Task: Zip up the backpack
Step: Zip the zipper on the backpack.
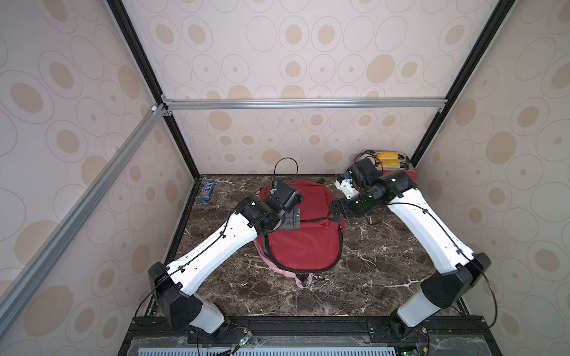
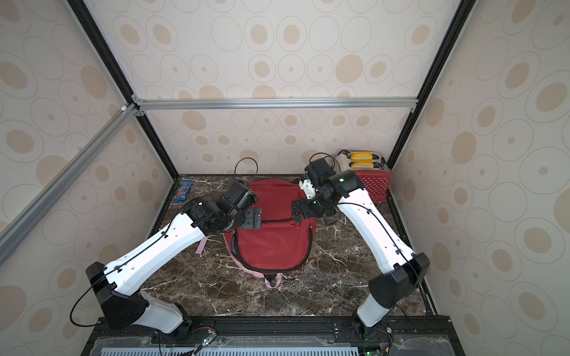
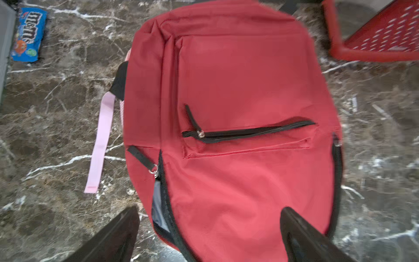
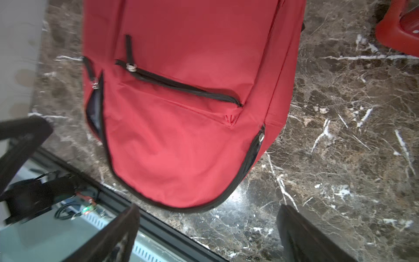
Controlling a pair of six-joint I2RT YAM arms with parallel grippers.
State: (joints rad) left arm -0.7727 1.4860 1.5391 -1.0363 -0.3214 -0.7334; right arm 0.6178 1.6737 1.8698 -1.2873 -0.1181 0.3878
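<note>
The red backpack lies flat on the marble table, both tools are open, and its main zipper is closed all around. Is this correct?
No. The main zipper is partly open: the left wrist view shows it gaping beside its slider. The red backpack does lie flat on the marble table, and the left tool and right tool are open.

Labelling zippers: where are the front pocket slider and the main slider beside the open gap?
front pocket slider (image 3: 201, 134): left wrist view, metal body.
main slider beside the open gap (image 3: 154, 170): left wrist view, metal ring.
</note>
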